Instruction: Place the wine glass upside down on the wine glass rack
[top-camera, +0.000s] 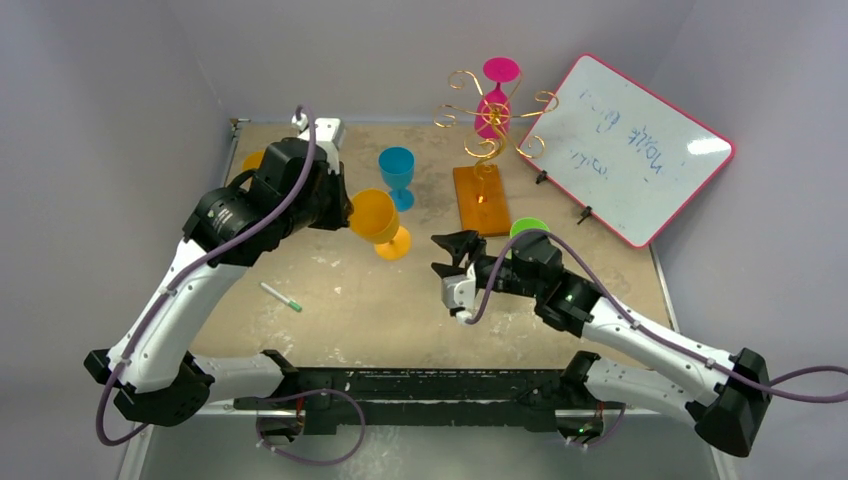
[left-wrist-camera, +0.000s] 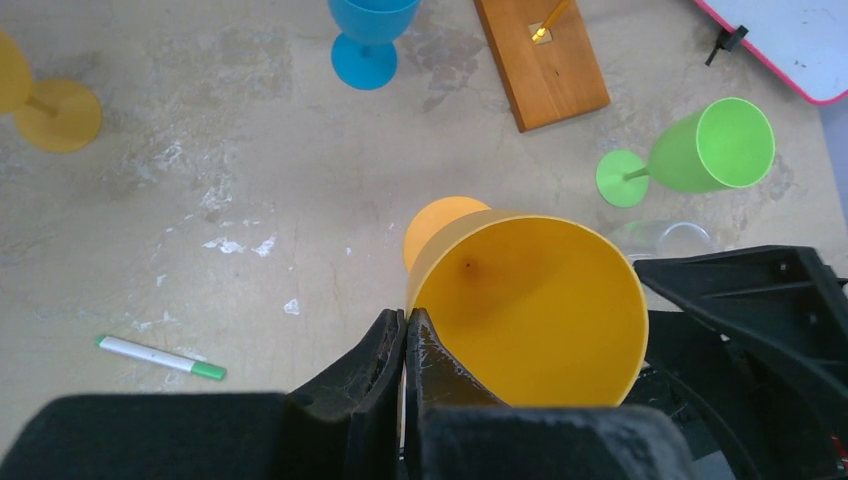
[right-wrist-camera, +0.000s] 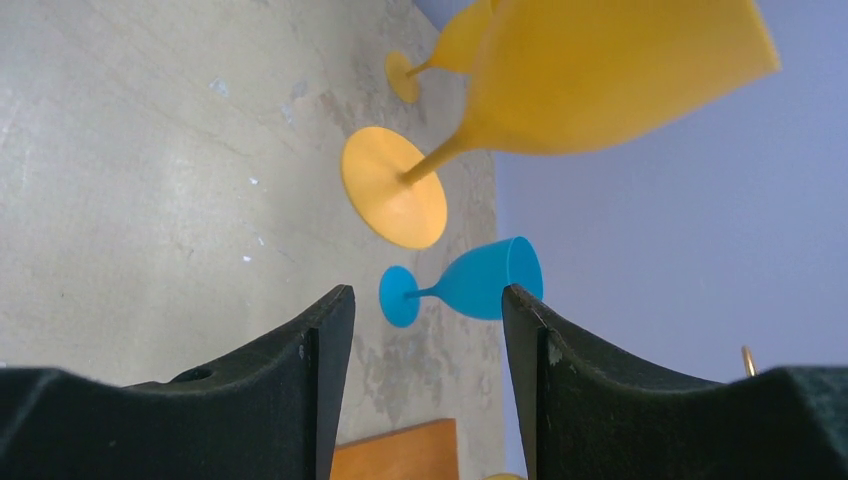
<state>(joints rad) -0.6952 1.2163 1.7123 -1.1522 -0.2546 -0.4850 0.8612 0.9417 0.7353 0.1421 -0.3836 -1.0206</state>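
An orange wine glass (top-camera: 375, 218) is hanging tilted over the middle of the tabletop (top-camera: 340, 320), its mouth turned toward the left arm and its foot pointing down and to the right. The foot is not touching the surface. The left claw (left-wrist-camera: 406, 335) is pinching the rim tightly, one finger inside the bowl and one outside, probably so that the stem is staying free. The right claw (top-camera: 450, 256) is waiting near the foot, its jaws partly apart and gripping nothing, seemingly lining up to take the stem for turning the glass over. The gold wire rack (top-camera: 480, 205) is standing well behind, carrying a pink glass (top-camera: 495, 105) upside down. A blue glass (top-camera: 397, 170) is standing nearby and a green glass (top-camera: 527, 226) is standing upright.
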